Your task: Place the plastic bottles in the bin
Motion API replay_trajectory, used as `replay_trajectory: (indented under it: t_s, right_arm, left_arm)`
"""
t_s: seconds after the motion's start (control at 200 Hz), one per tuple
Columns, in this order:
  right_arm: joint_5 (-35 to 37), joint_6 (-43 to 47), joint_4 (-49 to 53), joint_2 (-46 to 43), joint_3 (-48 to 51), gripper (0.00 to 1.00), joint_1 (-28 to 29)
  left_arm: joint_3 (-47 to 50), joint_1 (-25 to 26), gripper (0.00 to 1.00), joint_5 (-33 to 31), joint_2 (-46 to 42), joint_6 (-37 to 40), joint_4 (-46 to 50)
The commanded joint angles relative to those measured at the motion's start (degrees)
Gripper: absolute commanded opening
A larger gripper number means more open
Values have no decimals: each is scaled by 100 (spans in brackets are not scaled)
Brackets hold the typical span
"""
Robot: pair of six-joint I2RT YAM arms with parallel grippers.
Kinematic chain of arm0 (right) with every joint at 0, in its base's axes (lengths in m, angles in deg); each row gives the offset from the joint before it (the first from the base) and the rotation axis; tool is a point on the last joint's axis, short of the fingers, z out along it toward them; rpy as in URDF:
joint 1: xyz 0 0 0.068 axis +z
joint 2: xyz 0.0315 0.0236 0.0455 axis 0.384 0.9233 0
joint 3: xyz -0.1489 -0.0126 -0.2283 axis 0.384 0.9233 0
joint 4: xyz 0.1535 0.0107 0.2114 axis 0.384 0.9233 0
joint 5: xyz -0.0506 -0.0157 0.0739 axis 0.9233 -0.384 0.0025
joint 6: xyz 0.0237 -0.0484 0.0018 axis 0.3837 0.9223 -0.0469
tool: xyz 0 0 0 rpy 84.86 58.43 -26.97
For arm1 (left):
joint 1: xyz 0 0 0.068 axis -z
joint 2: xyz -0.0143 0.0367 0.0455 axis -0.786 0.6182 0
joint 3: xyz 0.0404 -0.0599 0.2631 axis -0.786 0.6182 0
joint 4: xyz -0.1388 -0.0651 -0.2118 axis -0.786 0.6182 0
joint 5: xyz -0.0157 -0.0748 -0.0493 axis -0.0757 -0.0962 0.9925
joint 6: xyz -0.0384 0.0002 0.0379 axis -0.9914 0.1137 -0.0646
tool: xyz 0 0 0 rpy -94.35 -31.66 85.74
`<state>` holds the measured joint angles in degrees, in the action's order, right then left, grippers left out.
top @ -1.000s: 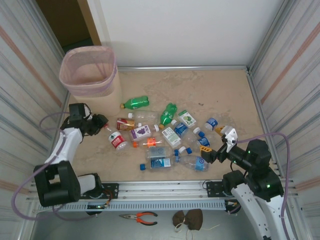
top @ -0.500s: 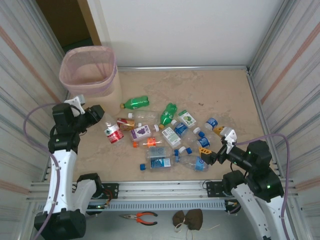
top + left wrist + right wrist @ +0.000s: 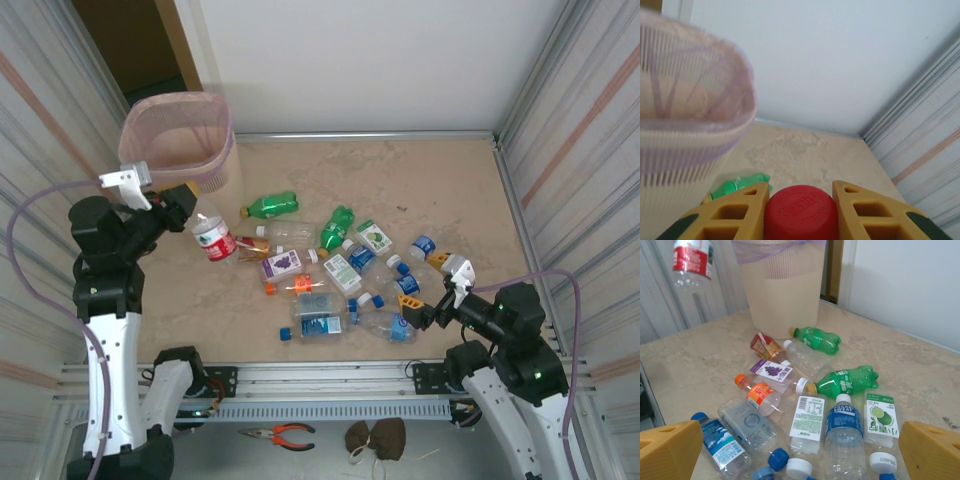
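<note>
Lifted since a second ago, the left tool now carries a red-capped bottle clear of the tabletop, pinching it at the cap, just beside the pink mesh bin. Meanwhile the right tool hovers spread wide over the other bottles scattered mid-tabletop.

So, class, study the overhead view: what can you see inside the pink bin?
Inside the bin, only its pink mesh walls show and no bottle can be made out. The bottom is hidden behind the near wall.
</note>
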<state>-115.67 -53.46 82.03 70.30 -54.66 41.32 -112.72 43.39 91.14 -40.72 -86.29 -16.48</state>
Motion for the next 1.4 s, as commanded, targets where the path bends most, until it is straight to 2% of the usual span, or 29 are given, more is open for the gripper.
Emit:
replay_trajectory:
  t_s: [0.0,0.135,0.291,0.556,0.892,1.007,1.197,1.398]
  right_arm:
    - [29,92,-97,-46,38,99,44]
    - [89,83,-78,-35,16,99,49]
    - [179,77,-77,-44,12,99,46]
    - [280,91,-52,-43,0,99,49]
    - [455,111,-44,-104,-15,99,48]
    - [498,111,-26,-114,-19,99,50]
    - [594,110,-18,-164,-15,99,49]
    - [616,109,-15,-176,-15,99,48]
  left_arm:
    - [-551,-19,28,-103,288,402,-57]
    - [-1182,-27,29,22,823,695,-106]
    - [-2080,-25,30,-291,1596,1313,162]
    - [-3576,-27,29,-719,3076,1912,228]
    - [-5097,-28,29,-864,4751,1872,248]
    - [-5602,-28,27,-974,5348,1828,539]
    - [-5826,-25,25,-812,6009,1755,812]
    - [-5401,57,25,-778,6267,2009,1076]
